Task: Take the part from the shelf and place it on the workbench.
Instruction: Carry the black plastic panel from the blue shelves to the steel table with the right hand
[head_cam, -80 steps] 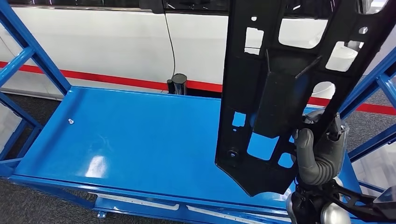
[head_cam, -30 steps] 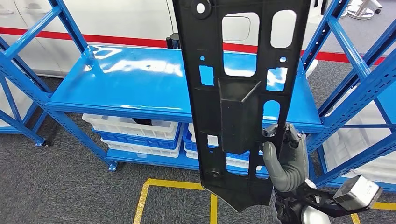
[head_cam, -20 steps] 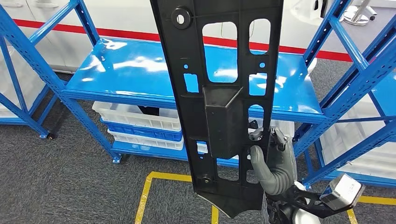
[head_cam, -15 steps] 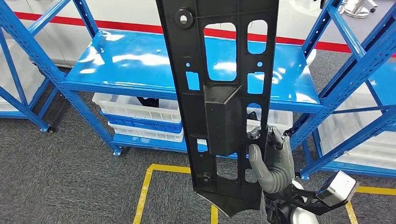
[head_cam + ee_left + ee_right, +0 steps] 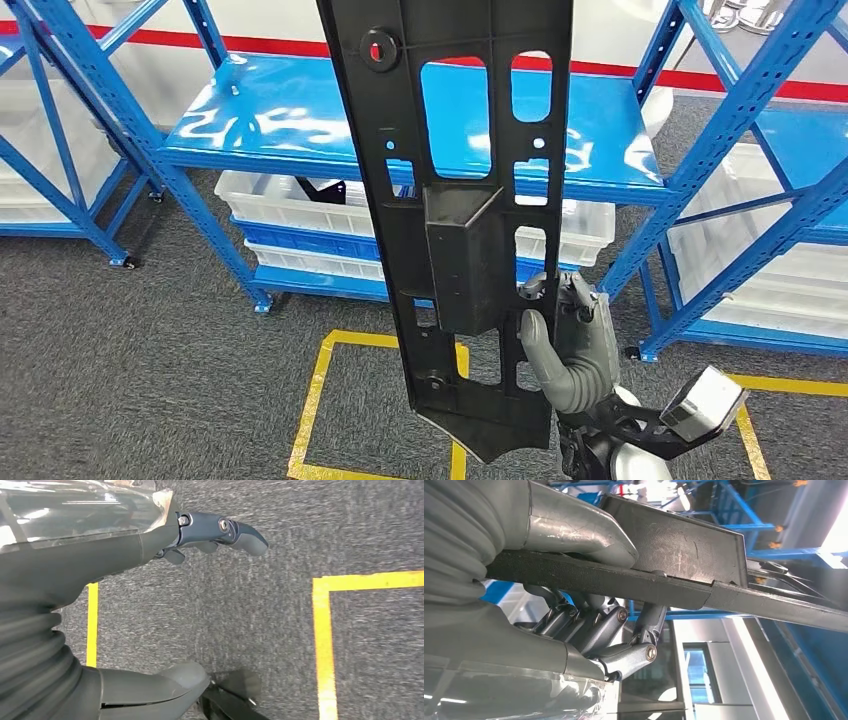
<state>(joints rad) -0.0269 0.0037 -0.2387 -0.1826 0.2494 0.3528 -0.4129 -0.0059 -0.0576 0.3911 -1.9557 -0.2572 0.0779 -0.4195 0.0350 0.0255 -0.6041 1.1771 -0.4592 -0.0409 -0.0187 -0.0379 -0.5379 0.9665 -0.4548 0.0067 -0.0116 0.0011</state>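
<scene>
One right hand point(image 5: 572, 345) grips the upright black part point(image 5: 462, 200) near its lower edge; left hand point(image 5: 150, 540) hangs empty, fingers apart.

Black part, blue shelving, yellow floor lines

We see a matte black part point(image 5: 460, 220) in our grey right hand point(image 5: 570, 345), glossy blue shelves point(image 5: 290, 120) holding white and blue bins point(image 5: 300, 215), a red stripe point(image 5: 700, 78) on the white wall, and yellow tape point(image 5: 320, 400) on speckled grey carpet point(image 5: 150, 360).
</scene>
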